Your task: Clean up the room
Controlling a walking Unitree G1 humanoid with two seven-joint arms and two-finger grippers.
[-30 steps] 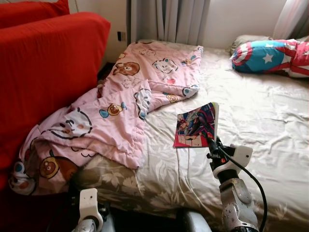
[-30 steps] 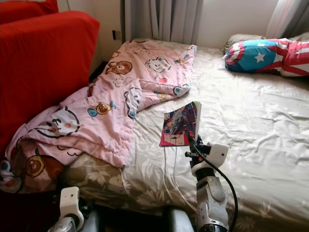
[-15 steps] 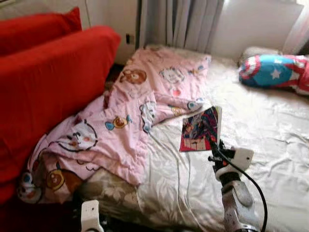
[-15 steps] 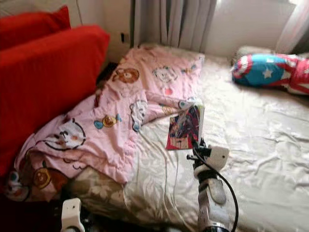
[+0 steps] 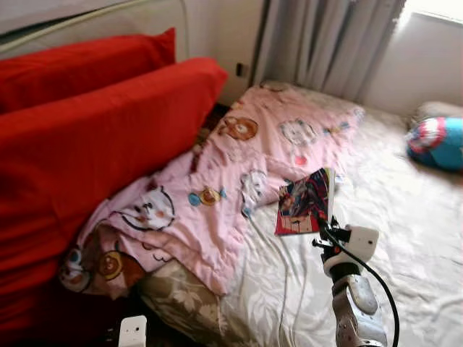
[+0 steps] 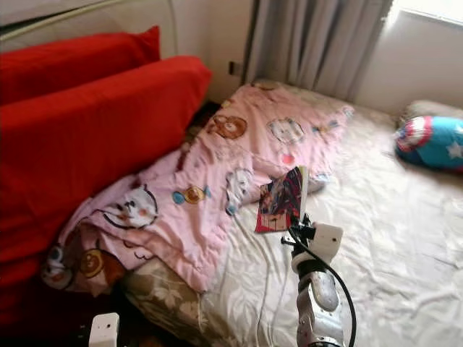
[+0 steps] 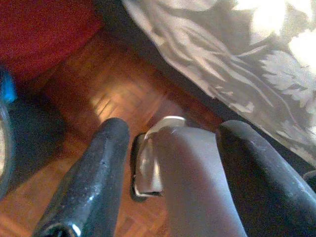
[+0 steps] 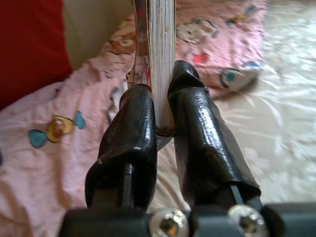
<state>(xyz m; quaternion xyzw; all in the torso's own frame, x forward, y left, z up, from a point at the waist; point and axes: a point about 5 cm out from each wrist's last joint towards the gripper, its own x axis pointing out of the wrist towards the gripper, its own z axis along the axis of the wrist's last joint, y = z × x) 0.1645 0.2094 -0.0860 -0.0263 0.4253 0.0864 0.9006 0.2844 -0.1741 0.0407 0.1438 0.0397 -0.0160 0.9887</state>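
Right gripper [image 8: 160, 111] is squeezed tight on the book [image 5: 306, 202], one black finger on each side of its pages, and I hold the book up on its edge above the bed [image 5: 405, 238]. My right arm [image 5: 354, 303] reaches up from the bottom of my head view, with a black cable looping beside it.

Now the big things. I see a red sofa [image 5: 94, 144] on my left, with a red cushion [image 5: 87, 61] on top at the back. The bed has a pale, shiny sheet with a leaf pattern, and it sits just beside the sofa. A pink blanket [image 5: 239, 173] with cartoon animals lies across the bed's left side and hangs down by the sofa. Grey curtains [image 5: 325, 43] hang behind the bed. A blue, red and white pillow [image 5: 438, 142] with a star lies far off on my right.

Left gripper [image 7: 170, 173] hangs low over the brown wood floor [image 7: 98, 98] near the bed's edge. Its two fingers [image 7: 94, 182] are spread apart and hold nothing. Part of my own grey body shows between them.
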